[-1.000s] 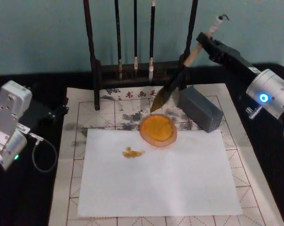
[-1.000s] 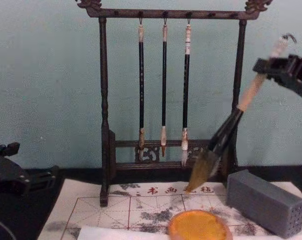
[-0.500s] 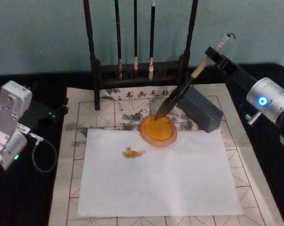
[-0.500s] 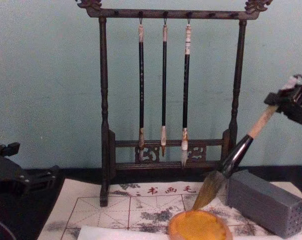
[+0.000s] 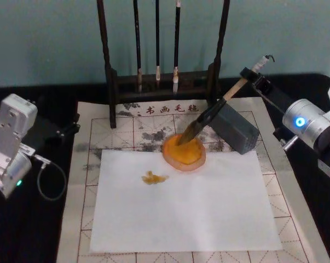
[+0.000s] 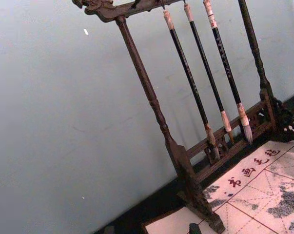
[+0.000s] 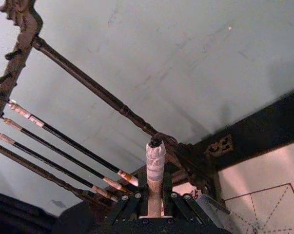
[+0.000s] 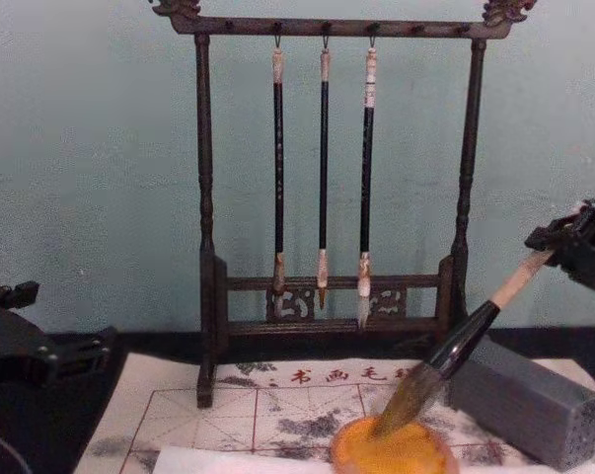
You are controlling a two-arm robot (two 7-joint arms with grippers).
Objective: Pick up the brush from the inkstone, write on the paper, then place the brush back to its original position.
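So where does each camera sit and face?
Head: high, looking down on white paper sheet and round orange inkstone dish; left claw, right claw at the sides.
Chest: low, looking across at dark wooden brush rack; both claws at edges.
Left wrist: faces the rack from the left.
Right wrist: looks along large tan-and-black calligraphy brush in its shut claw.
Head and chest share the brush tip in the dish.
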